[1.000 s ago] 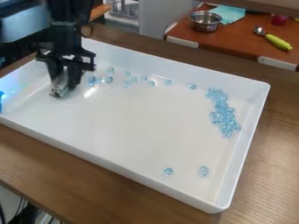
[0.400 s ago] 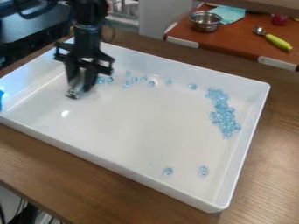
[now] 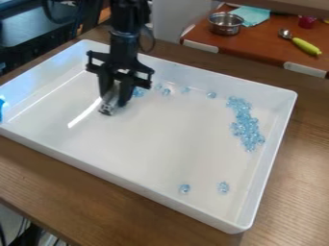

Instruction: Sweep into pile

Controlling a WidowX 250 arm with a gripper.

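The black gripper (image 3: 114, 100) hangs low over the back left part of the white tray (image 3: 147, 144), with a small grey, shiny tool (image 3: 110, 103) between its fingers. Close to its right side are pale blue clear beads (image 3: 139, 92), partly hidden by the gripper. Several more loose beads (image 3: 166, 92) lie in a line along the back wall. Toward the right wall sits a long, dense pile of beads (image 3: 245, 124). Near the front, one loose bead (image 3: 184, 189) lies left of another small bead clump (image 3: 223, 187).
The tray's raised walls surround the beads, and it stands on a brown wooden table (image 3: 292, 192). A blue object (image 3: 1, 108) shows at the tray's left end. Behind, a lower red-brown table holds a metal pot (image 3: 225, 24), a teal cloth (image 3: 250, 15) and a green-handled spoon (image 3: 306, 46).
The gripper has moved right along the back of the tray with the grey tool. Beads formerly visible to its right are now hidden or bunched beside it. The right pile looks unchanged.
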